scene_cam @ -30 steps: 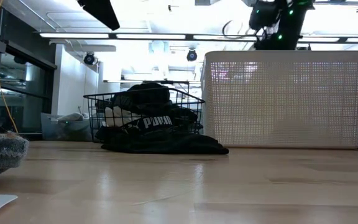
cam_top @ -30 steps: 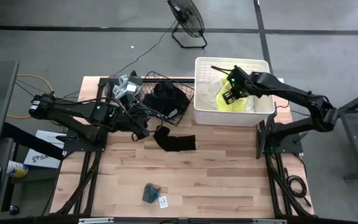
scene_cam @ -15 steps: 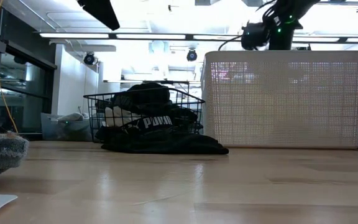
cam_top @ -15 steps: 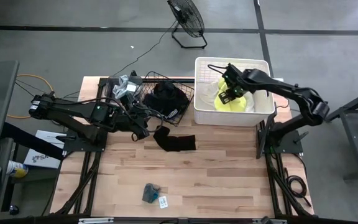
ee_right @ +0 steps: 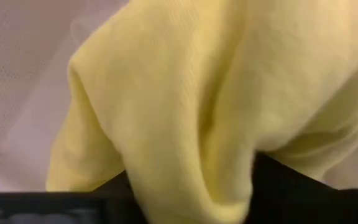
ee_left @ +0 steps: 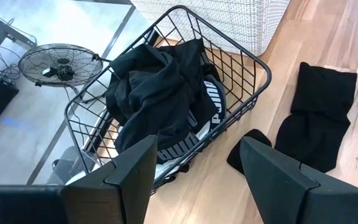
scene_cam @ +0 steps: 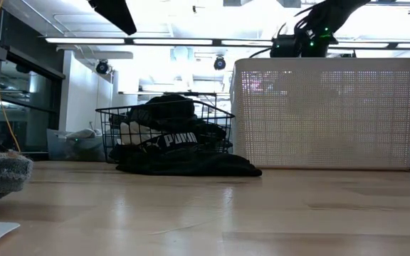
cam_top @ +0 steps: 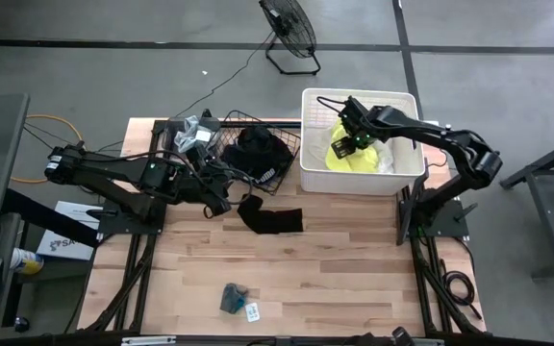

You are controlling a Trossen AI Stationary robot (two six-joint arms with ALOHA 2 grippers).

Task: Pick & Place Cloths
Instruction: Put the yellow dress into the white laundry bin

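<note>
- Here, two arms work at one table: the right gripper (cam_top: pixel 346 135) reaches into the single white tub (cam_top: pixel 313 173), down on one yellow cloth (cam_top: pixel 352 156); whether it grips cannot be told.
- The left gripper (ee_left: pixel 194 168), fingers apart and empty, hangs near the one wire basket (cam_top: pixel 227 129) heaped with black cloths (cam_top: pixel 258 152).
- One black cloth (cam_top: pixel 269 217) lies on the table (cam_top: pixel 354 279).

White "PUMA" lettering stands on a black garment (scene_cam: pixel 180 139) in the wire basket (scene_cam: pixel 109 114) (left of centre).
</note>
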